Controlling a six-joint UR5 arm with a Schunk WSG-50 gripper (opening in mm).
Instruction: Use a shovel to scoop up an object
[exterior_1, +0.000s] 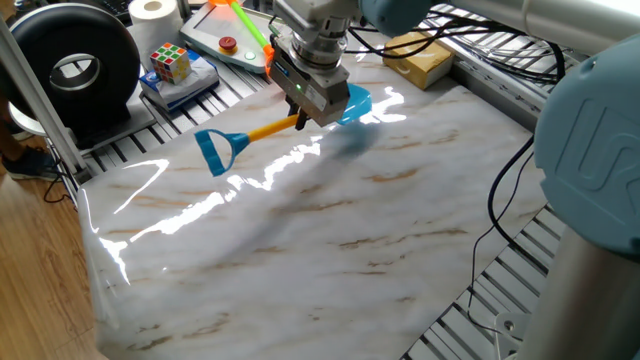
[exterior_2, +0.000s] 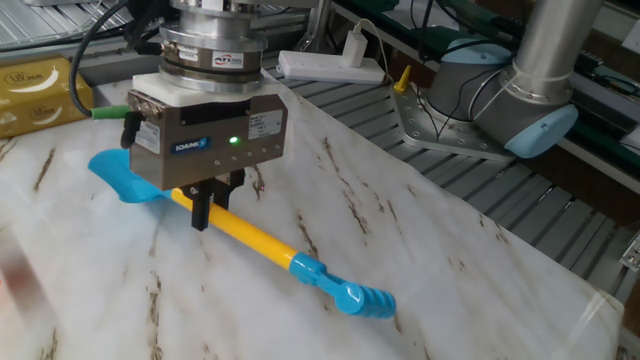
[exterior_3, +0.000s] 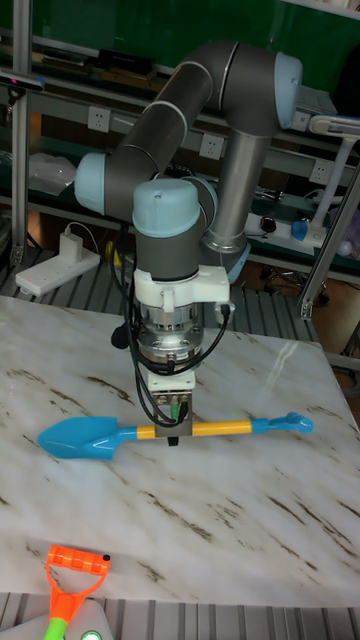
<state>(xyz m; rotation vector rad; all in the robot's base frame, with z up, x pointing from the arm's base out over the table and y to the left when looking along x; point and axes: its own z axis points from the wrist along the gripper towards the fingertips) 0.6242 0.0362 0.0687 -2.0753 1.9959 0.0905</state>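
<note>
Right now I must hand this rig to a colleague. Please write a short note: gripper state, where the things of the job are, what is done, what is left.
Gripper: shut on the yellow shaft of the small plastic toy shovel, close behind its light-blue blade.
Shovel: over the marble table, about level; whether the blade touches the surface I cannot tell. Blue loop end points away from the block.
Tan-yellow rectangular block: at the table's far edge, beyond the blade, apart from it.
Done: shovel grasped.
Left: bring the blade under the block and scoop it up.
</note>
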